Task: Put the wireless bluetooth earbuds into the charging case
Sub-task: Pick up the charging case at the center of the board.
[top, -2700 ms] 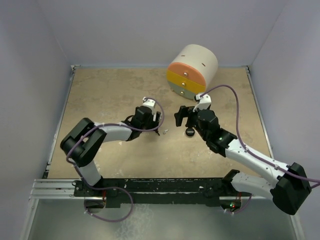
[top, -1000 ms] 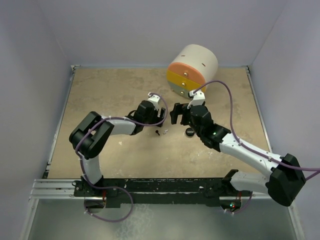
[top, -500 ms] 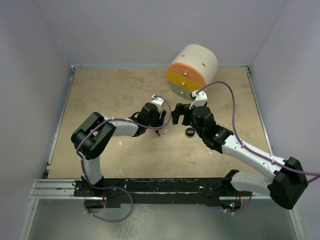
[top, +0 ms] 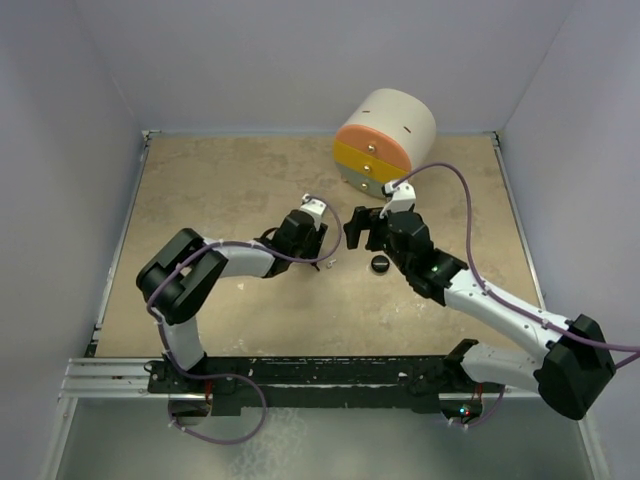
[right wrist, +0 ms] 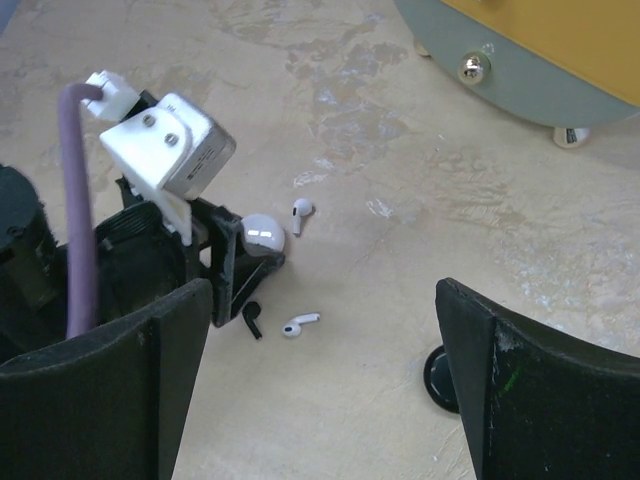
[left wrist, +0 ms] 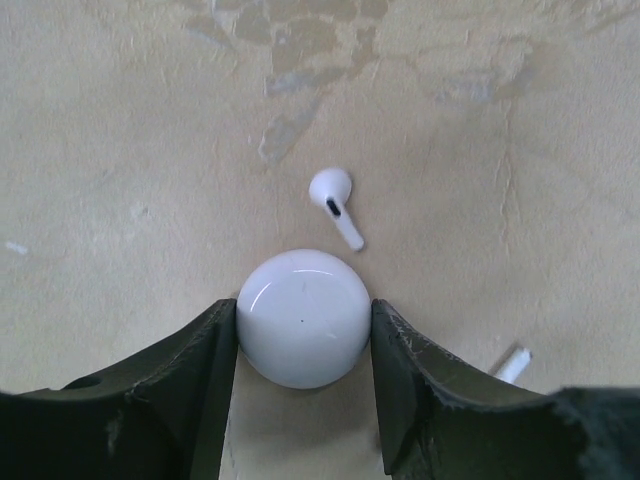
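Mid-table, left gripper (left wrist: pixel 303 308) pinches a glossy white round piece (left wrist: pixel 303 340), likely slippery and light; the earbud (left wrist: pixel 335 205) just beyond is best taken by its stem.

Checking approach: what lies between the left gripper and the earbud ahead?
A glossy white round piece, between both fingers, short of the earbud; left wrist view.

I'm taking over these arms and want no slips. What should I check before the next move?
1. Left gripper jaws against both sides of the white round piece: ok.
2. Piece lifted off the table: cannot tell.
3. Right gripper open, holding nothing: ok.
4. Far earbud and near earbud in the charging case: not ok, both lie on the table.
5. Charging case open: cannot tell, partly hidden.
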Controlling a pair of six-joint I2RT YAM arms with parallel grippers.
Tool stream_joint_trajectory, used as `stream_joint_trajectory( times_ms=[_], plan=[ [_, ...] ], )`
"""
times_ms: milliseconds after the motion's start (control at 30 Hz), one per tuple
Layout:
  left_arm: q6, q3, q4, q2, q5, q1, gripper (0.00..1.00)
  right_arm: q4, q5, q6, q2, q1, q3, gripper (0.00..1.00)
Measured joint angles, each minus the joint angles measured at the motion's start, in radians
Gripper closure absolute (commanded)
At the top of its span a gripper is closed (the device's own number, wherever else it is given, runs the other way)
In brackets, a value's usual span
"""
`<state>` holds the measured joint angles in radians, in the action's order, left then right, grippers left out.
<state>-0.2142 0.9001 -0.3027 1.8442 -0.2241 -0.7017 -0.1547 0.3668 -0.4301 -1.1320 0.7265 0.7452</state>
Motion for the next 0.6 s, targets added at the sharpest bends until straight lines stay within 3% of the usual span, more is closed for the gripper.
stream_joint_trajectory(
  times_ms=[233,400,600],
  plan=[
    [0.001,-0.109,0.104,-0.221,0.035,0.000,1.00,-0.044,-0.187,-0.017,-0.040,-0.149,-0.018,0.08],
    [0.016,-0.134,0.109,-0.396,0.080,-0.002,1.00,-0.112,-0.342,-0.035,-0.071,-0.186,-0.049,0.17],
    [0.035,-0.135,0.130,-0.452,0.116,-0.034,1.00,-0.248,-0.533,-0.070,-0.151,-0.197,-0.067,0.23]
  ],
)
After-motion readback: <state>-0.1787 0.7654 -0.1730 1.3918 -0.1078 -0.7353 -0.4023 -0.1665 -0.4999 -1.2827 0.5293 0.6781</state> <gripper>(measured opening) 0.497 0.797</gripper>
